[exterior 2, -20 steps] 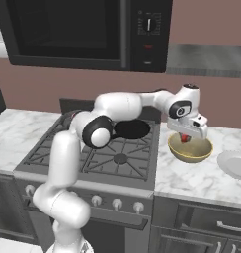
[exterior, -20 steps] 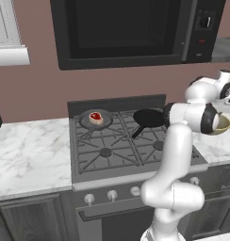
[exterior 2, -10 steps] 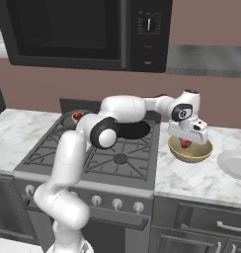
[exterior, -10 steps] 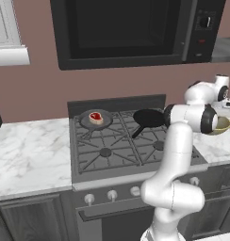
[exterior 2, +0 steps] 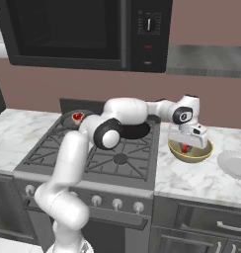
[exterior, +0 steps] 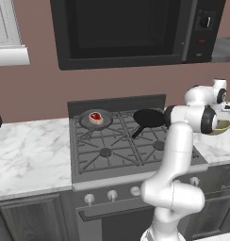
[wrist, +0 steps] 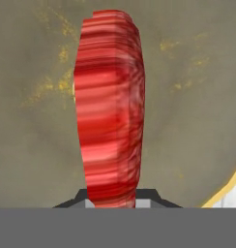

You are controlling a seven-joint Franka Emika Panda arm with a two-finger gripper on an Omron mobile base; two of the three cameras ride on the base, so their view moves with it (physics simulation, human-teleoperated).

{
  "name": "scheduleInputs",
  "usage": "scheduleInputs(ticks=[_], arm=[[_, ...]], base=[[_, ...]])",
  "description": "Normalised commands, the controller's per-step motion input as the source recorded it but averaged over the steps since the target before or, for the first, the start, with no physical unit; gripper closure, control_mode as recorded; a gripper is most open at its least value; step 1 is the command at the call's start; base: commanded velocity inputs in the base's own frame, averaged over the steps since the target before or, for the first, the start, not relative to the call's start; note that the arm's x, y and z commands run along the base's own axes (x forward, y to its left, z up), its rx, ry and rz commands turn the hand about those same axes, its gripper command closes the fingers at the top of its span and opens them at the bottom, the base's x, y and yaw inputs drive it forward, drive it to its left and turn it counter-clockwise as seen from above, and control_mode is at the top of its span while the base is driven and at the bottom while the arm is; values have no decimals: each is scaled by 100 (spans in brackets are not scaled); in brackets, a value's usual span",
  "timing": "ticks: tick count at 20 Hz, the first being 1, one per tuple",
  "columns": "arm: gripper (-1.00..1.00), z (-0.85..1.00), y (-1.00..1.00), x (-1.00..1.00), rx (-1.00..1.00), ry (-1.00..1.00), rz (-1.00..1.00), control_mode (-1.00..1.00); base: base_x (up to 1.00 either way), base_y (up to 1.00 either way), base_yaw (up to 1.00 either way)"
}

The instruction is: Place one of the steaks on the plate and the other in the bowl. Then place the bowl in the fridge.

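Hand view: end effector is gripping a steak edge-on, with the bowl lying directly below; a bit of the tabletop shows just beyond.

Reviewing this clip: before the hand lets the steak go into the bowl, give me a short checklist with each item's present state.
1. Steak gripped: ok. The hand is shut on it; it stands on edge between the fingers.
2. Hand over the bowl: ok. The hand view shows the bowl's yellowish inside behind the steak.
3. Steak touching the bowl's bottom: cannot tell.
4. Bowl on the counter, right of the stove: ok.
5. Plate free for the other steak: ok, nothing lies on it.
6. Second steak in reach: cannot tell; it lies in the grey pan on the stove's back left burner.
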Motion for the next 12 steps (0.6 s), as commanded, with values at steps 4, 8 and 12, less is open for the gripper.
scheduleInputs(ticks=[4, 8, 12], arm=[[100, -11, 0, -5, 0, 2, 0, -100], [100, -4, 0, 0, 0, 0, 0, -100], [-100, -7, 0, 0, 0, 0, 0, -100]], base=[[0, 0, 0], [0, 0, 0], [0, 0, 0]])
